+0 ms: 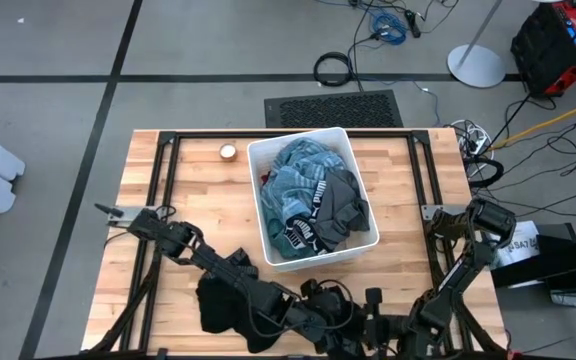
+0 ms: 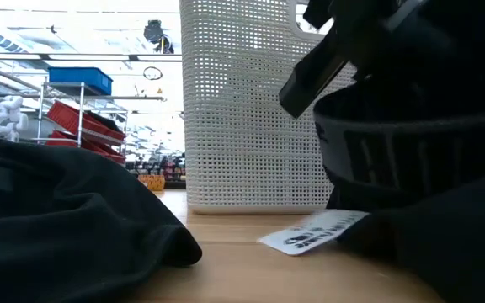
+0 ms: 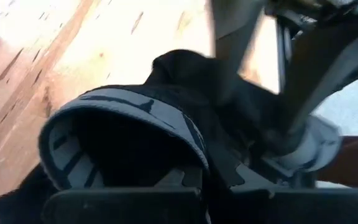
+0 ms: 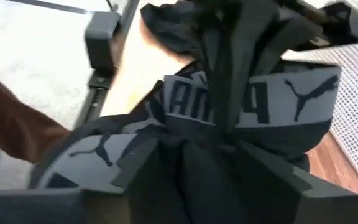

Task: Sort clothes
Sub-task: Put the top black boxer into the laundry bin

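Wooden table (image 1: 193, 180) from above, white bin (image 1: 260, 200) at centre heaped with clothes (image 1: 313, 195) in teal stripe and dark grey; black garment (image 1: 223, 300) lying flat at the near edge; just beside it, black briefs (image 4: 229, 112) with a grey lettered waistband, pinched in the closed left gripper (image 4: 229, 18); right gripper (image 4: 216, 168) about half open around the same briefs, grip on them unclear; white label (image 2: 314, 231) resting on the wood

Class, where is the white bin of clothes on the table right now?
In the high view, the white bin stands at the table's centre, slightly toward the far edge, with a small round object beside its far-left corner.
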`<state>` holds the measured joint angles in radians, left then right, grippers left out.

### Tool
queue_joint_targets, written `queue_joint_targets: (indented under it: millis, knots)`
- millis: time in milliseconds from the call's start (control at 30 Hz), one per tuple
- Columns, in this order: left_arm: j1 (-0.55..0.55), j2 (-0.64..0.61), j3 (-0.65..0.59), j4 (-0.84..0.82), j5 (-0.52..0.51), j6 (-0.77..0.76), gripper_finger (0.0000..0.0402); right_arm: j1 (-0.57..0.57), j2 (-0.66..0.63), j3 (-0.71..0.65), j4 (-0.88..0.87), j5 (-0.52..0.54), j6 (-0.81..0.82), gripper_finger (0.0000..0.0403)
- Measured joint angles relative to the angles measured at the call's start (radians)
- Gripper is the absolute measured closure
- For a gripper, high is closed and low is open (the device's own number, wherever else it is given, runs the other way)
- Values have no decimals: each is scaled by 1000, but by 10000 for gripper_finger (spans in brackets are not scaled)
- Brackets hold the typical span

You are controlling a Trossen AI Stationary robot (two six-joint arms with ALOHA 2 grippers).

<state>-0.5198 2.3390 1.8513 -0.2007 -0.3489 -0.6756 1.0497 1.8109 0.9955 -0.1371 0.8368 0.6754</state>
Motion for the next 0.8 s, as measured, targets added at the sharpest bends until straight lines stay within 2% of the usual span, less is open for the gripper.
queue_joint_targets:
  millis: [167,367,567,700,800]
  knots:
    - [-2,0,0,40,33,2,401,-50,18,0,-6,-2,-10,175]
    - [-6,-1,0,33,37,2,401,-91,18,0,4,-11,-52,174]
    - [-6,-1,0,40,47,12,399,-141,20,0,10,-137,-62,176]
    - [-6,-1,0,82,52,67,377,-154,20,0,11,-167,-51,191]
    - [-5,-1,0,108,58,109,352,-156,20,0,9,-171,-51,223]
